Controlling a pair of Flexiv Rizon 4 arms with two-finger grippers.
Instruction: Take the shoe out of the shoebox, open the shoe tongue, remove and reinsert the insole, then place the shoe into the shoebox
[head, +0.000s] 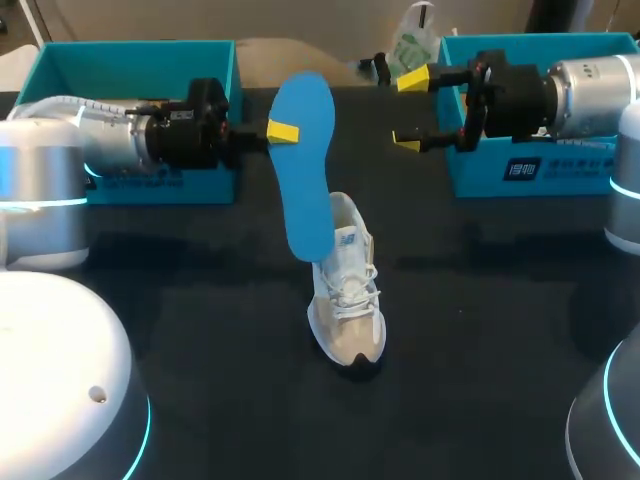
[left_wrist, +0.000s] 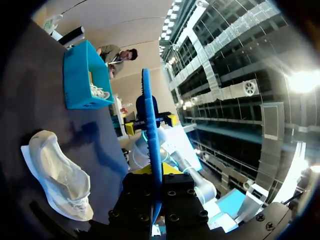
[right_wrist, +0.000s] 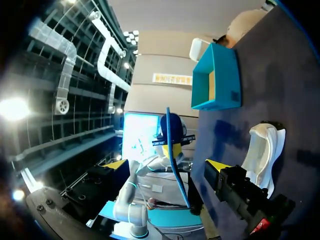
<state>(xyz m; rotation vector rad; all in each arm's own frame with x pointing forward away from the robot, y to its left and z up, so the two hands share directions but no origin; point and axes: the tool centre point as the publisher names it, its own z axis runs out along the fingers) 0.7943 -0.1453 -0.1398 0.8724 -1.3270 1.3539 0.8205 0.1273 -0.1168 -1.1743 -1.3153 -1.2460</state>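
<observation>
A blue insole (head: 303, 165) hangs nearly upright over the table, with my left gripper (head: 283, 131) shut on its upper part. In the left wrist view the insole (left_wrist: 151, 140) shows edge-on, running out from between the fingers of that gripper (left_wrist: 156, 172). Its lower end is at the collar of a white shoe (head: 347, 295) that stands on the dark table, toe toward the front; contact cannot be told. My right gripper (head: 409, 110) is open and empty, to the right of the insole's top. From the right wrist, the insole (right_wrist: 176, 160) and shoe (right_wrist: 262, 150) lie ahead of that gripper (right_wrist: 166, 164).
A teal shoebox (head: 135, 60) stands at the back left behind my left arm. A second teal box (head: 540, 170) stands at the back right behind my right arm, with something white inside (left_wrist: 100, 92). The shoe stands on dark tabletop (head: 480, 330).
</observation>
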